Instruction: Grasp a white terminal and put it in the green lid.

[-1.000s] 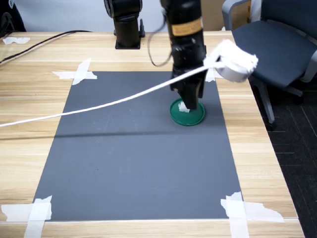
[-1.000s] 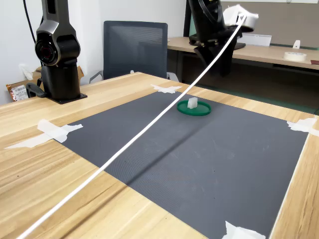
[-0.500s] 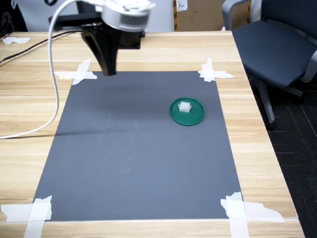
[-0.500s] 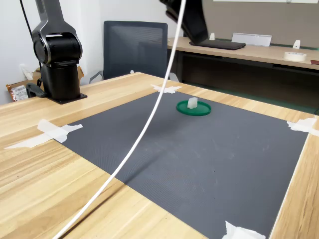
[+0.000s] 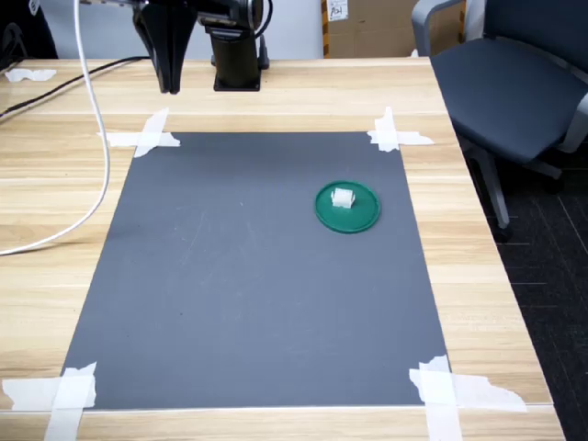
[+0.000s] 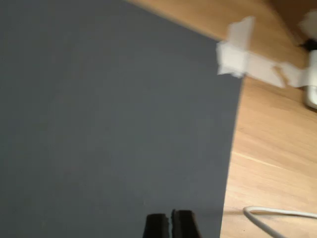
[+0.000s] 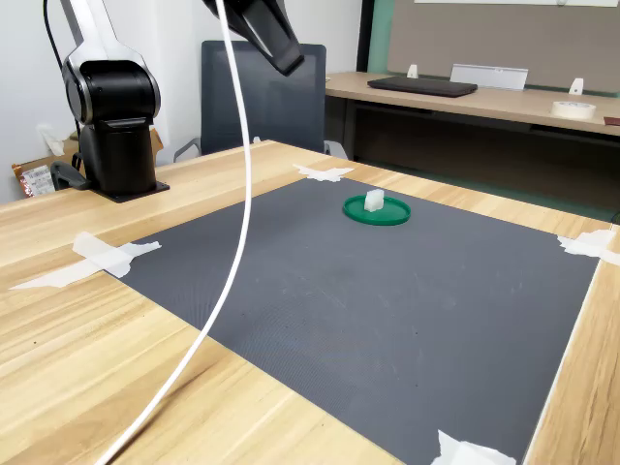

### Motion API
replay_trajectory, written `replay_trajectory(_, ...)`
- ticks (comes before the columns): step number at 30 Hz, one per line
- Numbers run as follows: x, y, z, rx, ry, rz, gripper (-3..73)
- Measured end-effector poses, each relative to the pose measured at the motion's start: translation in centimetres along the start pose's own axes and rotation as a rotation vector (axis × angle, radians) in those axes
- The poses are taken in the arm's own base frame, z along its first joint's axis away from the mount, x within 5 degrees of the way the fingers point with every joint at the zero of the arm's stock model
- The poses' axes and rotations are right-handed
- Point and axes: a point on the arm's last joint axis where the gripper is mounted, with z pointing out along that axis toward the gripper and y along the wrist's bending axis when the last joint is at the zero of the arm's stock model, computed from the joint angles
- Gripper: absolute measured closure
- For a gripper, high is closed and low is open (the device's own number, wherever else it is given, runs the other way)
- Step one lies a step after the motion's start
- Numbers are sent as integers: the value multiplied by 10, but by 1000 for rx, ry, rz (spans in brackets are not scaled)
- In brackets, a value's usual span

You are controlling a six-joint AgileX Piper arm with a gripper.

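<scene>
The green lid point(image 5: 352, 223) lies on the dark mat toward the first exterior view's right, and the white terminal point(image 5: 342, 197) sits inside it, nothing touching it. In the second exterior view the white terminal point(image 7: 374, 201) stands upright in the green lid point(image 7: 389, 217). My gripper point(image 5: 170, 84) hangs high over the mat's far-left corner in the first exterior view, far from the lid. The gripper point(image 7: 291, 66) tapers to a point in the second exterior view. The wrist view shows the gripper point(image 6: 170, 223) with both fingers pressed together, holding nothing, above bare mat.
A dark grey mat point(image 5: 239, 276) is taped at its corners with white tape point(image 5: 147, 136). A white cable point(image 5: 96, 138) droops from the arm across the table's left side. The arm base point(image 5: 237, 64) stands at the back. An office chair point(image 5: 514, 83) sits beyond the right edge.
The arm has left the lid and swung up and across to the first exterior view's far left. The white terminal stays in the green lid. The cable has swung left with the arm.
</scene>
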Motion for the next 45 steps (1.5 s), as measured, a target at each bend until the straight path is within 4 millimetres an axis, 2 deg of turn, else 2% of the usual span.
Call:
replay_trajectory(8,39,22,-32,115,-170,206,722)
replay_trajectory(14,74,43,-41,112,-195,262,723)
replay_trajectory(20,96,57,-50,128,-246,269,723)
replay_trajectory(32,129,76,-50,129,-288,274,723)
replay_trajectory(45,130,78,-54,142,-328,268,723)
